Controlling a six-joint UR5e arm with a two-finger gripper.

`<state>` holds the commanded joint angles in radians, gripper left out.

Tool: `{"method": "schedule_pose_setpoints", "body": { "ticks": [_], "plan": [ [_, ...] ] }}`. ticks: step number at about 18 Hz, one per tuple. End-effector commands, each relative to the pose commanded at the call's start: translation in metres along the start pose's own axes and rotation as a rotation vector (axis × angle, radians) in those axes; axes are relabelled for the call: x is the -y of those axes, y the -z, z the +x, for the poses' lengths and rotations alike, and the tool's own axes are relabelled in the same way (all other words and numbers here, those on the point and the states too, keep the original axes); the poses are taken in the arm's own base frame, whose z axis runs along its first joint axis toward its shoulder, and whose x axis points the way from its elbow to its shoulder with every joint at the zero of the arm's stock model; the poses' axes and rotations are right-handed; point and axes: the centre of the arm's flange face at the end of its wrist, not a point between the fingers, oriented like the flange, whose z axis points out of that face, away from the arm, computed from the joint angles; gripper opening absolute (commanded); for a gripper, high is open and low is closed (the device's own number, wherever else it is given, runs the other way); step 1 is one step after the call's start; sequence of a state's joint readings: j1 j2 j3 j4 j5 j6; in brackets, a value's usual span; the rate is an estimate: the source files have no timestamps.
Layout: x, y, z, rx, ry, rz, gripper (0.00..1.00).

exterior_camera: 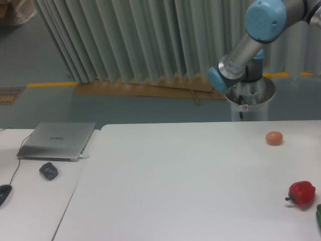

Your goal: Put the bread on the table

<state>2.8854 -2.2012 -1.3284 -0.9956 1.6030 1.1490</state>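
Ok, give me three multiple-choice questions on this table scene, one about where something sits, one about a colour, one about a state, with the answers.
1. Where is the red pepper?
A. table's right edge
B. on the laptop
C. on the floor

2. What colour are the arm's joint caps?
A. blue
B. red
C. black

3. What state is the laptop in?
A. open
B. closed flat
C. standing on edge

Answers: 1 A, it lies near the right edge of the white table. 2 A, the caps are light blue. 3 B, its lid is shut and lies flat.
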Motion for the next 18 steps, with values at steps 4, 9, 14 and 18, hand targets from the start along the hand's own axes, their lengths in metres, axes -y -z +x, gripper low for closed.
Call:
{"method": "schedule_pose_setpoints", "body": {
  "ticks": [4, 9, 14, 18],
  "plan": [
    [-0.002, -0.009, 0.003, -0.011, 0.004, -0.017, 0.75],
    [-0.004, -0.006, 0.005, -0.008, -0.027, -0.038, 0.31],
    [-0.01, 0.021, 0.004, -0.026, -0.024, -0.049, 0.27],
    [-0.013, 0.06, 0.016, -0.061, -0.022, -0.06, 0.27]
  ]
}}
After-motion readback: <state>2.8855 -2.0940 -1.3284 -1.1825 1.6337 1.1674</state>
